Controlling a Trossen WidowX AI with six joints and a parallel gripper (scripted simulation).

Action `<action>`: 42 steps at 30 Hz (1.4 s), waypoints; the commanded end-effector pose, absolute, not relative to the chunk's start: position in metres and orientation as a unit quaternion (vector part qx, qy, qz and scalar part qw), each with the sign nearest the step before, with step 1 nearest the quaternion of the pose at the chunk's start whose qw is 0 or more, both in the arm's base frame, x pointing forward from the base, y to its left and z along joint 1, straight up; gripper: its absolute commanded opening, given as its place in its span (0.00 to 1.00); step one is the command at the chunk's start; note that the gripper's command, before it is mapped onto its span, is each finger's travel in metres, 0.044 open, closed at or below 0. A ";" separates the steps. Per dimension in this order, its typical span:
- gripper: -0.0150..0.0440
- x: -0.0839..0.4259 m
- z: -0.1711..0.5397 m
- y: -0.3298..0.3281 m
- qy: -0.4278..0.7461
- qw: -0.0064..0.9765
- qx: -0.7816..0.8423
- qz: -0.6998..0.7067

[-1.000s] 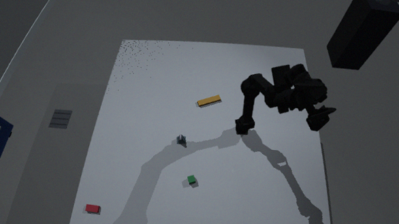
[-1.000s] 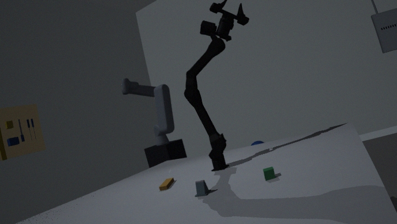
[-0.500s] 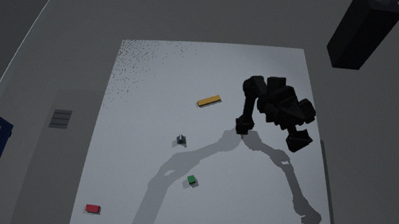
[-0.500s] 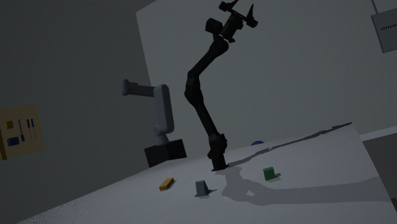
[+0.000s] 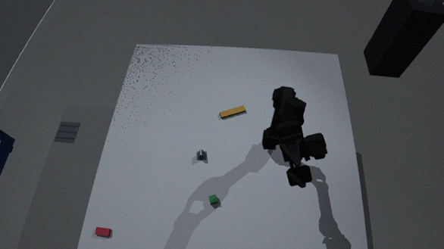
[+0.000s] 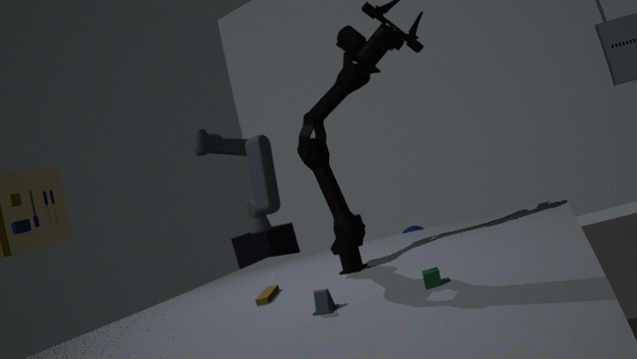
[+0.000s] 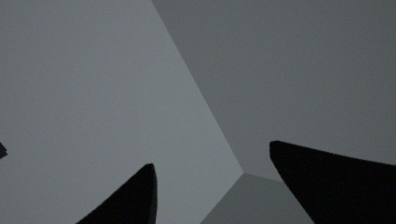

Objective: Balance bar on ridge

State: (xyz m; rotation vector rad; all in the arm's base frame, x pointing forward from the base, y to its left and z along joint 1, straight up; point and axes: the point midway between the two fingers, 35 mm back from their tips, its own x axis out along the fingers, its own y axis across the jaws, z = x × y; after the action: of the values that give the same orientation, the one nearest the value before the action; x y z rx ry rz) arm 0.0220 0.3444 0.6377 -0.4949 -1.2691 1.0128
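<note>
From my station I see the arm (image 6: 327, 147) reared up tall off its base on the table (image 5: 264, 225), with the gripper (image 6: 403, 19) high in the air and aimed up toward the wall rather than down at the work. Its fingers stand well apart with nothing between them; the wrist view shows only the two dark fingertips against bare grey wall surfaces meeting at a corner. In the top view the gripper (image 5: 298, 175) hangs over the right part of the table, well apart from everything on it. The bar (image 5: 233, 111), a flat yellow-orange piece, lies flat on the table surface up and to the left of the arm's base, untouched. The ridge (image 5: 202, 155), a small grey wedge, stands on the table below and left of the bar, near it but clearly separate; in the exterior view the bar (image 6: 267, 294) lies just left of the ridge (image 6: 324, 301) with a gap of bare table between them. A green cube (image 5: 213, 199) sits further down the table, partly in the arm's shadow, and a red block (image 5: 102, 231) lies near the lower left corner, well apart from the rest. I cannot tell from any view which way the ridge's crest runs relative to the bar.
</note>
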 end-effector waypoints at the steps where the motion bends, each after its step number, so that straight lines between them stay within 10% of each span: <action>1: 0.79 0.047 0.619 0.356 -0.530 0.673 -0.254 0.448; 42: 0.79 0.288 0.465 0.305 -0.193 0.790 -0.449 0.371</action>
State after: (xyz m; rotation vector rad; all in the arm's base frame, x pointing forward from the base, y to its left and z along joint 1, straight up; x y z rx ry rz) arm 0.2694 0.3153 0.4830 -0.9432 -0.4961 0.8170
